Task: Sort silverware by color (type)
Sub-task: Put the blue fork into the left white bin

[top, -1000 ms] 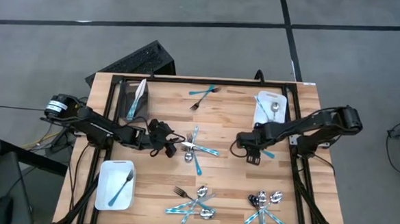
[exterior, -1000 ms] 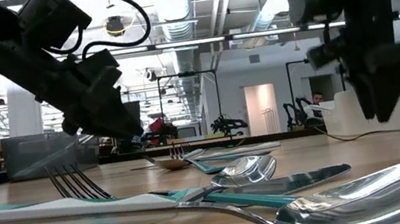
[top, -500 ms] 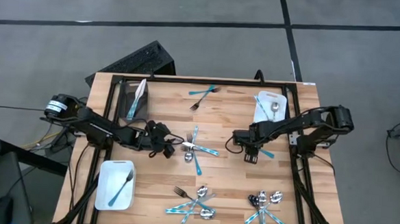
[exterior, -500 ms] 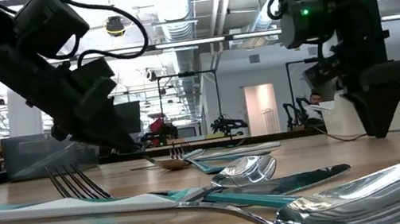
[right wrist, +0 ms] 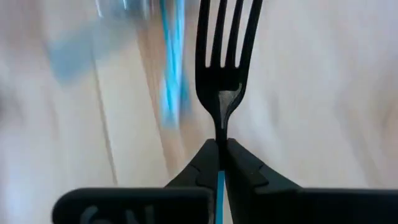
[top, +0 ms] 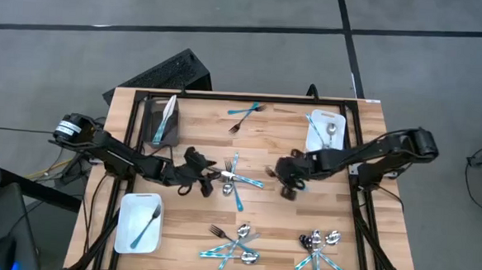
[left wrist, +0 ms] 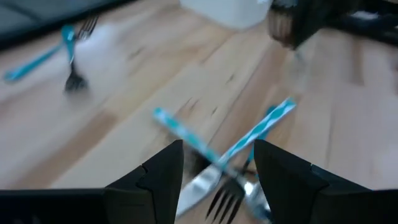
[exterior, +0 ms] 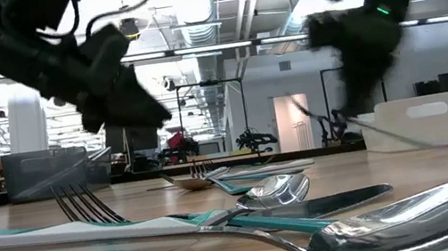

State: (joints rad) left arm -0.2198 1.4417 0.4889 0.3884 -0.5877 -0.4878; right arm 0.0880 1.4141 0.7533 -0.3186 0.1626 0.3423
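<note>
Right end effector [right wrist: 219, 163], right of bench centre, pinches a teal-handled metal fork [right wrist: 225, 56] by its handle; thin grip, could slip. Left end effector [left wrist: 217, 165] gapes empty over crossed cutlery at nine o'clock.

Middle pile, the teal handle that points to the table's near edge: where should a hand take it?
Grip the free handle end from straight above, with the fingers across it. It lies flat there, clear of the crossed pieces farther up.
</note>
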